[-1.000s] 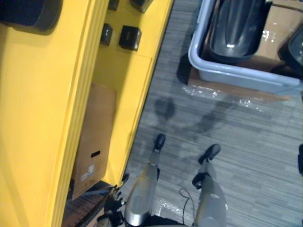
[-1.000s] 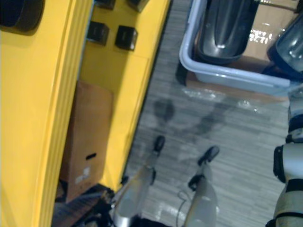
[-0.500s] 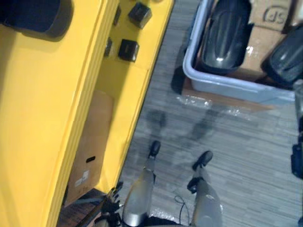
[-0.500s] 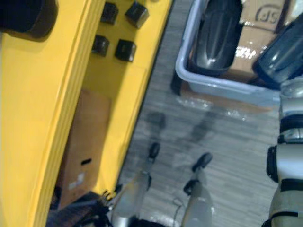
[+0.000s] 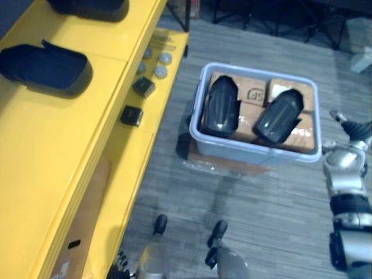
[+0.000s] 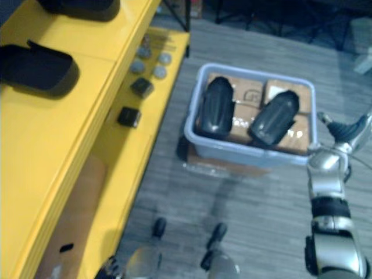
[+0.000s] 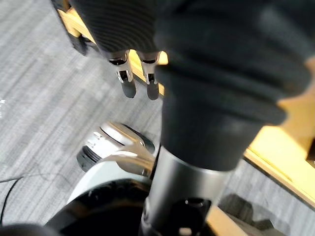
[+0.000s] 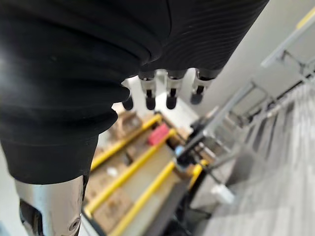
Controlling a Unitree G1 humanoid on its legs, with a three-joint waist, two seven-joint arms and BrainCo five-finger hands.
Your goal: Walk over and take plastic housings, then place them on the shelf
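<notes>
Step in hand: approach, nothing picked yet. Both hands are empty.

Grey bin (image 5: 254, 154) on the floor ahead is the reference. It sits on a flat piece of cardboard (image 5: 224, 165), which probably keeps it off the carpet.

Bin contents:
- Two black plastic housings lie side by side on top of closed cardboard boxes (image 5: 254, 93). The boxes likely raise them within reach.
- First housing (image 5: 221, 106) is in the bin's left half.
- Second housing (image 5: 278, 115) is in its right half, tilted toward the first. They are near each other; contact cannot be told.

Yellow shelf (image 5: 70, 151) stands left of the bin.
- Upper board: two shelved housings. The nearer one (image 5: 43, 67) lies hollow side up; the farther one (image 5: 90, 7) lies beyond it. Space is free on the board nearer than both.
- Lower board, level with the bin: small black blocks (image 5: 132, 115) and grey discs (image 5: 161, 71).

Right hand (image 5: 352, 129) is raised just right of the bin. Its fingers (image 8: 149, 93) are straight and apart, probably readied for a reach.

Left hand (image 7: 125, 73) hangs low, well back from the bin, with its fingers relaxed and unclenched.
</notes>
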